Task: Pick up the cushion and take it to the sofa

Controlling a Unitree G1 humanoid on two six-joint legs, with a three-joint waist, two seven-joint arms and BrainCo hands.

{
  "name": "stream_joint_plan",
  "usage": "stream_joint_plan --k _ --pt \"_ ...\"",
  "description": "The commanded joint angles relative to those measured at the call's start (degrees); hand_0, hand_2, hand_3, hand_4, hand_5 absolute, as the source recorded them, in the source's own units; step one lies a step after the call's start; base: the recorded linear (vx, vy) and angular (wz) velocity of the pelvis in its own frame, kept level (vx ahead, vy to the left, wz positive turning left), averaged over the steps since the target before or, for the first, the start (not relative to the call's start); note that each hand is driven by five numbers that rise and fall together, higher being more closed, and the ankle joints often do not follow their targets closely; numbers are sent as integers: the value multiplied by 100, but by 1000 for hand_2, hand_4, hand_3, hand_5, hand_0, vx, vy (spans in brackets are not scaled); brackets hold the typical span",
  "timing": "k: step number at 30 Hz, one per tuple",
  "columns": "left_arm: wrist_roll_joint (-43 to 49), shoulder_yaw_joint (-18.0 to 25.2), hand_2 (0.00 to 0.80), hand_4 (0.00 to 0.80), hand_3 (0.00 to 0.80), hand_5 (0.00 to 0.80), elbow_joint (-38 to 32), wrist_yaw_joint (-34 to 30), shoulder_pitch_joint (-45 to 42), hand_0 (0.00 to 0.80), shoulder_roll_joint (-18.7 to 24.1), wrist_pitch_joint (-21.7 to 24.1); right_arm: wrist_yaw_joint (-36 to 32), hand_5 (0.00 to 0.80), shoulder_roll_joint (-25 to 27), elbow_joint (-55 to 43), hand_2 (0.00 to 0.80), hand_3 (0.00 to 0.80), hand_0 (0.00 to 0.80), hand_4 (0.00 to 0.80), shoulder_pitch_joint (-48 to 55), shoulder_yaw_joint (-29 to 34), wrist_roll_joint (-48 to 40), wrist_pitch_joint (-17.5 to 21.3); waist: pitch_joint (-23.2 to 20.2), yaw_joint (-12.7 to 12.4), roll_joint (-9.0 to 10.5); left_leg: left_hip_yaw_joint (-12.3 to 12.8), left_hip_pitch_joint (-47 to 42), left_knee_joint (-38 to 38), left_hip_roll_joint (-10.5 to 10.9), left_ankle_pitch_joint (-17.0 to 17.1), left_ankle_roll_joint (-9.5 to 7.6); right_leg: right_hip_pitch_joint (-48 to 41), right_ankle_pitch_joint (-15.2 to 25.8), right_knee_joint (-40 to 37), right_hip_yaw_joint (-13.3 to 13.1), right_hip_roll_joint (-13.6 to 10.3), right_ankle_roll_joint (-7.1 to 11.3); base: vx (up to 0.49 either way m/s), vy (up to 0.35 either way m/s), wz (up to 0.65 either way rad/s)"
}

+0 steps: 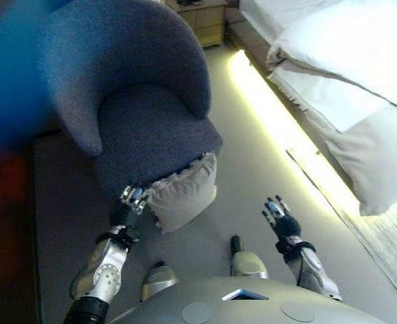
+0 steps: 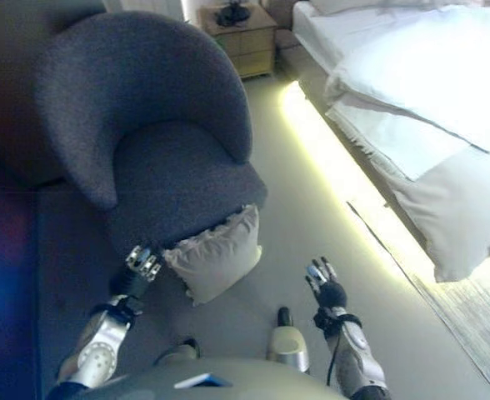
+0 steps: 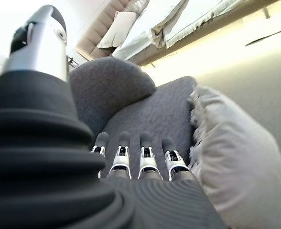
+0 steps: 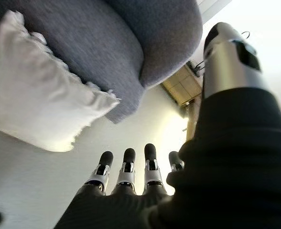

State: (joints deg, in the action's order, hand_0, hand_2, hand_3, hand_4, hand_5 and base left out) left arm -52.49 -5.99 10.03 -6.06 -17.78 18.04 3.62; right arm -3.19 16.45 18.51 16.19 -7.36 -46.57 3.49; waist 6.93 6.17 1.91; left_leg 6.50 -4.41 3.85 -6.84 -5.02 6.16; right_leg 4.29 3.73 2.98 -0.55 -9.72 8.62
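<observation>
A: Where the floor (image 1: 252,202) runs up the right side, what is the biggest thing?

B: The bed (image 2: 412,92), with white covers, along the far right, a strip of light glowing under its edge. Left of it stands the dark grey armchair (image 2: 162,142), rounded back, seat facing the robot.

A: And behind the chair?

B: A small wooden bedside cabinet (image 2: 245,37) at the far end, between chair and bed, with something dark on top that I cannot make out.

A: Where is the cushion?

B: The cushion (image 2: 214,254), pale with a frilled edge, stands on the floor, leaning against the near front of the armchair's seat.

A: The hands?

B: The left hand (image 1: 132,199) is just beside the cushion's left edge, at the seat front, fingers straight and holding nothing. The right hand (image 2: 324,283) hangs over bare floor, right of the cushion and apart from it, fingers extended, empty.

A: Any writing or labels?

B: None that can be read.
</observation>
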Motion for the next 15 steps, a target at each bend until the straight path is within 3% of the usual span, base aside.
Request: stream_joint_plan --k 1,3,4,5,7,9,11,13,15 --pt "139 217 0 0 0 0 -436 -56 348 0 321 245 -121 0 -252 -285 0 0 0 0 -103 -37 -86 158 -5 282 444 -191 -175 1115 150 -1123 -528 1060 1045 -268 -602 -431 452 545 -227 33" --pt "-21 231 0 0 0 0 -425 73 309 0 311 198 64 0 -203 -373 0 0 0 0 -158 -124 32 -12 -80 346 397 -127 -576 1185 -169 -1000 -432 1314 775 719 -545 -258 400 541 -175 24" --pt "-131 281 0 0 0 0 -424 122 268 0 272 144 127 0 -150 -492 0 0 0 0 -138 -142 109 -159 -168 414 331 -113 -741 1210 -378 -594 -273 1326 605 839 -516 -85 265 502 -189 0" --pt "-225 337 0 0 0 0 -531 159 274 0 249 63 74 0 -80 -601 0 0 0 0 -112 -146 55 -282 -224 443 259 -175 -671 1427 -558 116 -94 1217 529 763 -460 96 95 475 -238 -7" --pt "-237 335 0 0 0 0 -758 202 320 0 178 115 -189 0 27 -620 0 0 0 0 -62 -190 97 -322 -330 455 259 -79 -408 2151 -648 782 -29 916 400 527 -384 331 -212 432 -271 4" --pt "-298 296 0 0 0 0 -853 252 403 0 141 69 -264 0 65 -444 0 0 0 0 -89 -217 241 -153 -354 408 300 18 56 2747 -662 1003 -51 666 331 400 -354 448 -414 341 -244 28" --pt "-237 151 0 0 0 0 -821 293 599 0 83 -54 -215 0 88 -256 0 0 0 0 -168 -155 185 54 -317 302 384 220 768 3042 -774 909 -206 342 122 328 -153 519 -619 336 -187 31" --pt "-136 -25 0 0 0 0 -715 297 657 0 65 3 -184 0 77 -170 0 0 0 0 -208 -68 87 173 -237 226 357 348 849 2482 -838 910 -240 72 -142 336 23 607 -644 291 -5 42" --pt "-150 -124 0 0 0 0 -727 326 577 0 74 118 -149 0 60 -280 0 0 0 0 -101 0 41 201 -195 158 292 417 928 1529 -731 1053 -215 -82 -301 309 103 650 -590 256 117 35"
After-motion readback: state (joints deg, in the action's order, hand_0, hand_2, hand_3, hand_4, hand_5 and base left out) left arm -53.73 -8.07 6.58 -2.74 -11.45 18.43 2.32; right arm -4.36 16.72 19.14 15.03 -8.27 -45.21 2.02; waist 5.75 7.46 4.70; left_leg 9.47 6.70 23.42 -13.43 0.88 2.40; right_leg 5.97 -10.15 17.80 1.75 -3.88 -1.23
